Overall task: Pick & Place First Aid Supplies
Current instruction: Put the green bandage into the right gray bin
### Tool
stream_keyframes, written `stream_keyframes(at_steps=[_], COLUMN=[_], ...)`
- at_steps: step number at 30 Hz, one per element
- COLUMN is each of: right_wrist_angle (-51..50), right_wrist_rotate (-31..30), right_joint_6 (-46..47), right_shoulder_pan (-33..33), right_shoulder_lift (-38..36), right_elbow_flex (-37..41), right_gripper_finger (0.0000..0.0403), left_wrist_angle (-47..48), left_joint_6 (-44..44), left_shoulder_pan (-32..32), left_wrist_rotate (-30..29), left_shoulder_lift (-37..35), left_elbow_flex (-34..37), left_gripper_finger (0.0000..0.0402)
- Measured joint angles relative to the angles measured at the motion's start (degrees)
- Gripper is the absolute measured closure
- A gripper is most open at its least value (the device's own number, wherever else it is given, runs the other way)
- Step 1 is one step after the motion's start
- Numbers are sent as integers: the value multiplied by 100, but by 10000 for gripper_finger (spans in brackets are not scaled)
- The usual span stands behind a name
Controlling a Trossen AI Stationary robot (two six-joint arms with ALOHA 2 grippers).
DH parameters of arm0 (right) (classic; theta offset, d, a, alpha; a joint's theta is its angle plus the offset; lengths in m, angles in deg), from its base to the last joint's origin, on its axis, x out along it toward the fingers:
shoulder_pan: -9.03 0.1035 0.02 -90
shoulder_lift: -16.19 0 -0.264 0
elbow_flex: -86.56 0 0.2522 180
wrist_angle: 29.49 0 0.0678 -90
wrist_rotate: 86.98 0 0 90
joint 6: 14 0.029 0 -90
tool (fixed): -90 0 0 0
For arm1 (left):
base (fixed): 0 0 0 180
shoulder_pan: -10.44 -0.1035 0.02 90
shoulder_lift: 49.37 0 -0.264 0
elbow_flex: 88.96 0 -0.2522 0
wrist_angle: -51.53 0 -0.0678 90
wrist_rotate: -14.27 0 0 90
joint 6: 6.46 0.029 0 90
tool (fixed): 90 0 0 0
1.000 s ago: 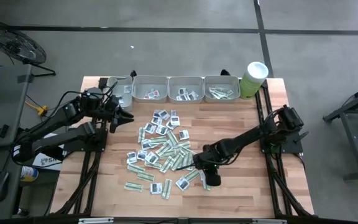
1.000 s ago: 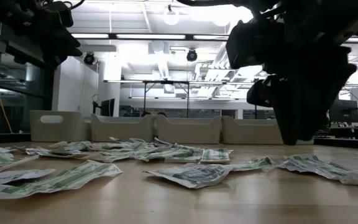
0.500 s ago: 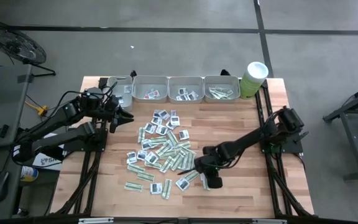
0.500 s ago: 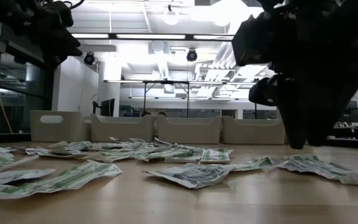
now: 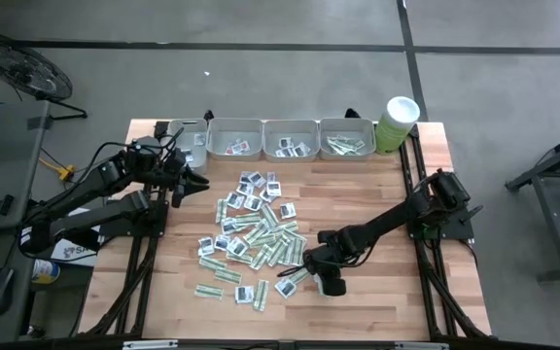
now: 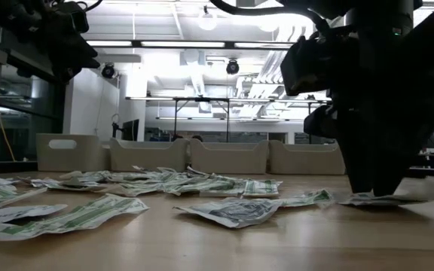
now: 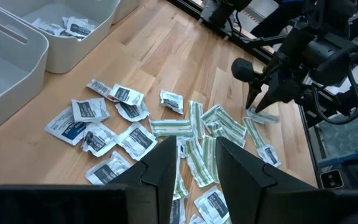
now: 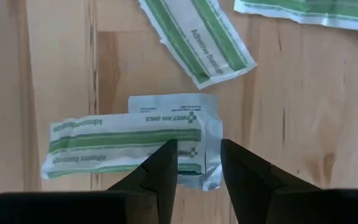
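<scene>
Many first aid supplies (image 5: 256, 233), green-white strips and squarish white sachets, lie flat and scattered on the wooden table (image 5: 387, 214). My right gripper (image 5: 323, 284) stands open at the pile's near right end, pointing steeply down. Its fingertips (image 8: 197, 169) are over one end of a green-white strip (image 8: 123, 144), which lies across a white sachet (image 8: 166, 104). In the low view the gripper (image 6: 375, 188) reaches down to a sachet (image 6: 368, 200) on the table. My left gripper (image 5: 197, 183) waits open and raised at the far left, with nothing between its fingers (image 7: 197, 165). My right gripper comes from above, pointing steeply down, with a finger on either side of the strip's end (image 8: 194, 140). I cannot tell whether the fingertips touch the strip or the sachet under it. Both lie flat on the table.
Several grey trays (image 5: 234, 139) (image 5: 291, 139) (image 5: 347, 139) stand along the far edge with a few sachets in them. A pale green tub with a white lid (image 5: 397, 122) stands at the far right corner. Bare wood lies right of the pile.
My right gripper has sunk a little toward the sachets at the pile's near right end, its fingers keeping the same gap. In the low view its fingertips now reach the sachet on the table.
</scene>
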Motion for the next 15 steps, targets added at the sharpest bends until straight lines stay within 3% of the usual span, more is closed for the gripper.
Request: stream_keyframes(at_steps=[6, 15], right_wrist_angle=[-24, -141], right_wrist_rotate=[-194, -221], right_joint_6=[42, 204], right_shoulder_pan=[39, 43], right_shoulder_lift=[0, 0], right_elbow_flex=[0, 0], right_gripper_finger=[298, 383], left_wrist_angle=[1, 2], left_joint_6=[0, 19], left_shoulder_pan=[0, 0], left_wrist_rotate=[0, 0], left_shoulder_lift=[0, 0], left_elbow_flex=[0, 0], left_gripper_finger=[289, 289])
